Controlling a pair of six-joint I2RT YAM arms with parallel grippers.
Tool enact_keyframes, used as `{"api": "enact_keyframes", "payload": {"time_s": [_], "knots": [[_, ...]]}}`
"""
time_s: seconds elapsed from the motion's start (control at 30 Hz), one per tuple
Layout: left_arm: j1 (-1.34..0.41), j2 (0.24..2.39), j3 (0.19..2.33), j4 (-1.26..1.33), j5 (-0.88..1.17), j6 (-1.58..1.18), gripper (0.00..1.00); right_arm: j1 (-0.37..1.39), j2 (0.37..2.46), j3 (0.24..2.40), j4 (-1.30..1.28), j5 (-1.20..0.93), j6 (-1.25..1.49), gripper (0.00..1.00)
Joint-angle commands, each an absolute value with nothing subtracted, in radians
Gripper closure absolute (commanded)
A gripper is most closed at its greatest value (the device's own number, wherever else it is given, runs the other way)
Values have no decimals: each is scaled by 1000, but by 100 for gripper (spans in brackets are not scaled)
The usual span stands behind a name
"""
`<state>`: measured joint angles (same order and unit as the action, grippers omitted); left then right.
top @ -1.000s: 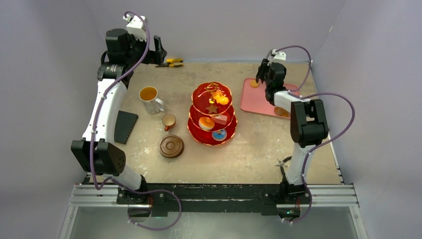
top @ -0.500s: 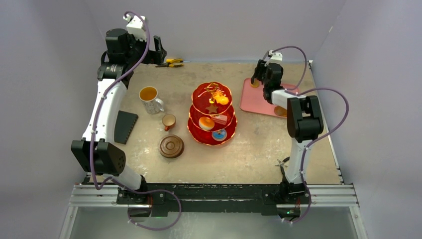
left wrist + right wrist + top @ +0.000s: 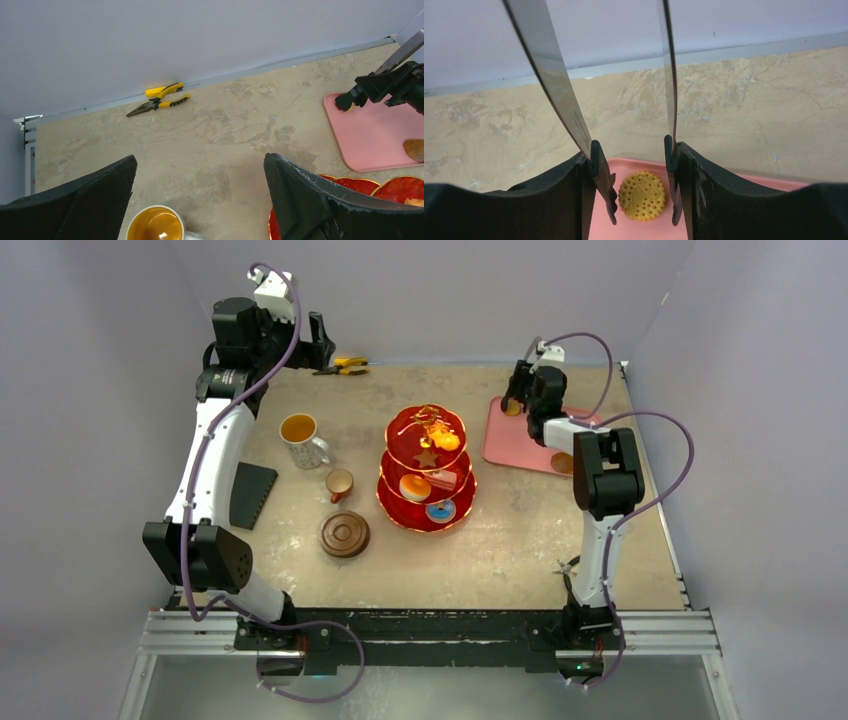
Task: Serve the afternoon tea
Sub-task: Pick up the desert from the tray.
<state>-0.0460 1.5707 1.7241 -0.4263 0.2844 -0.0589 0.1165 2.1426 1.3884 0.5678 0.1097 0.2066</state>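
Note:
The red three-tier stand (image 3: 427, 468) with small pastries stands mid-table. Left of it are the white mug with a yellow-orange inside and the small brown cup (image 3: 339, 483). My right gripper (image 3: 520, 395) hangs over the far left corner of the pink tray (image 3: 515, 440). In the right wrist view the right gripper (image 3: 636, 165) is shut on black-tipped tongs (image 3: 604, 180). The tong tips stand apart on either side of a round yellow biscuit (image 3: 642, 195) lying on the tray. My left gripper (image 3: 200, 165) is open and empty, raised at the far left beyond the mug (image 3: 155, 224).
Yellow-handled pliers (image 3: 345, 366) lie by the back wall. A round brown disc (image 3: 345, 534) sits in front of the cup, and a black ridged block (image 3: 254, 494) lies by the left arm. A brown pastry (image 3: 414, 148) rests on the tray's near part.
My right arm has shifted left and down over the tray's far corner, carrying the tongs. The left arm has stayed still.

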Motion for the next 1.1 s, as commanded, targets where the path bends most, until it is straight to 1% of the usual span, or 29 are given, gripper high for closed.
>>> {"api": "enact_keyframes", "payload": {"time_s": [0.0, 0.13, 0.2, 0.3, 0.4, 0.53, 0.67, 0.93, 1.07], "knots": [[-35, 1567, 1757, -389, 289, -41, 1, 116, 2118, 1420, 612, 91, 202, 41], [-36, 1569, 1758, -390, 288, -40, 1, 115, 2116, 1418, 591, 88, 199, 43], [-35, 1567, 1758, -390, 288, -39, 1, 114, 2120, 1431, 573, 81, 199, 46], [-36, 1564, 1758, -392, 283, -36, 1, 115, 2146, 1475, 521, 72, 199, 51], [-36, 1560, 1759, -393, 279, -33, 1, 116, 2172, 1517, 486, 73, 195, 52], [-35, 1556, 1761, -394, 279, -30, 1, 116, 2151, 1512, 485, 72, 188, 62], [-36, 1552, 1761, -390, 279, -29, 1, 122, 2036, 1430, 529, 69, 194, 64], [-36, 1546, 1749, -387, 288, -38, 1, 197, 1662, 1175, 558, 70, 228, 65], [-35, 1539, 1736, -376, 293, -41, 1, 239, 1495, 1043, 541, 18, 285, 64]]}}
